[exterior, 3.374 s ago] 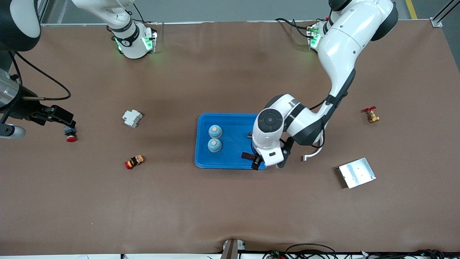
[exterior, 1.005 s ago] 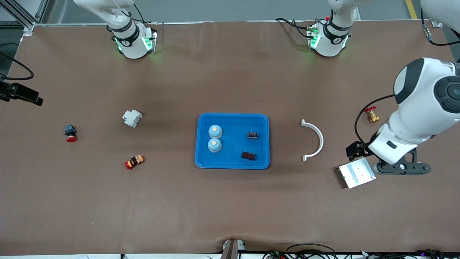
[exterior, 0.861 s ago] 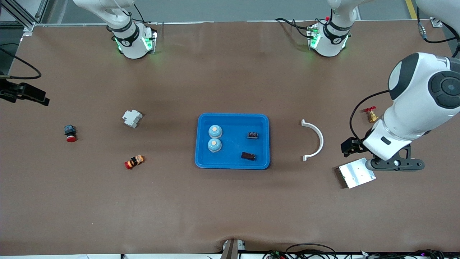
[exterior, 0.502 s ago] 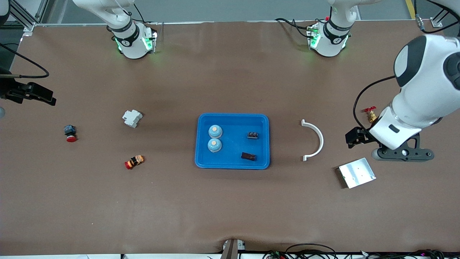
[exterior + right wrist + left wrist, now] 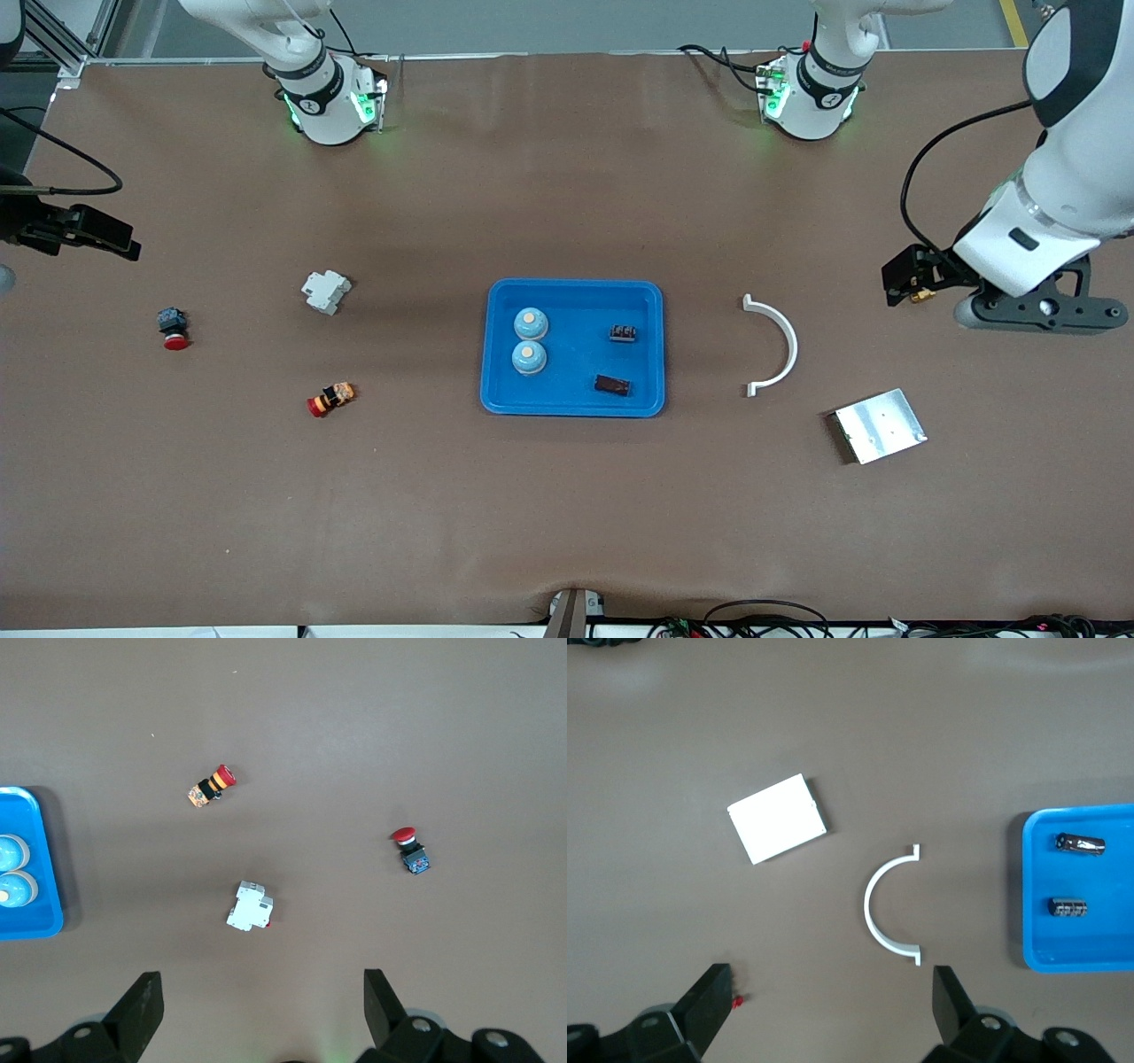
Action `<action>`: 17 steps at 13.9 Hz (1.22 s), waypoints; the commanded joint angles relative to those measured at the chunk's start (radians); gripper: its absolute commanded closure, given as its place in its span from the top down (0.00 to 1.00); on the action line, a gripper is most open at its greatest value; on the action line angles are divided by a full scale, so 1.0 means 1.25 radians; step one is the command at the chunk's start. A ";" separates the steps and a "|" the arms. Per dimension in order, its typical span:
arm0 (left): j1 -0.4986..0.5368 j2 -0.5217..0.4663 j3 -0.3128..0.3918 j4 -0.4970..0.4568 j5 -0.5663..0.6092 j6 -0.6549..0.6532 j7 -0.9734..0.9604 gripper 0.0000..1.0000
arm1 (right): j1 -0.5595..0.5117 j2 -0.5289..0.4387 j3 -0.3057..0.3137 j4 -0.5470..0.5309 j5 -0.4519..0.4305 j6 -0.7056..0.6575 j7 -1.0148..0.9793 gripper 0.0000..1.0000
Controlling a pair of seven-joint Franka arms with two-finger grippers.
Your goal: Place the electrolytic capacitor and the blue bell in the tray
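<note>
- You pulled the left gripper [image 5: 904, 282] off the tray [image 5: 574, 293]: a few seconds back it was down over the tray's corner, now it hung over the brass valve at the left arm's end of the table, jaws wide apart, holding nothing.
- The right gripper [image 5: 106, 237] had also backed away from the red push button [image 5: 173, 329]; it sat over bare table at the right arm's end, jaws spread, empty.
- Tray contents at this moment: two blue bells [image 5: 530, 340] side by side, plus two dark parts, the ribbed one [image 5: 623, 333] farther from the front camera and the capacitor [image 5: 612, 385] nearer to it.
- My read: both placements looked done and you were retreating, not starting another pick.
- Surface was a brown mat, flat apart from a few wrinkles.
- Left out on it: white breaker [image 5: 325, 291], red-orange button [image 5: 330, 399], white half-ring [image 5: 772, 345], silver plate [image 5: 880, 425].
- Room: grey floor past the bases, cables along the nearer table edge.
</note>
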 commanded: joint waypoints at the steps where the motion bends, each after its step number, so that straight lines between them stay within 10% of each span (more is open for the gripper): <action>1: -0.023 -0.043 0.027 -0.026 -0.015 -0.031 0.014 1.00 | -0.044 -0.043 -0.001 -0.056 0.015 0.023 -0.006 1.00; 17: -0.022 -0.058 0.045 -0.019 -0.059 -0.026 -0.002 1.00 | -0.038 -0.043 0.002 -0.054 0.006 0.045 -0.004 1.00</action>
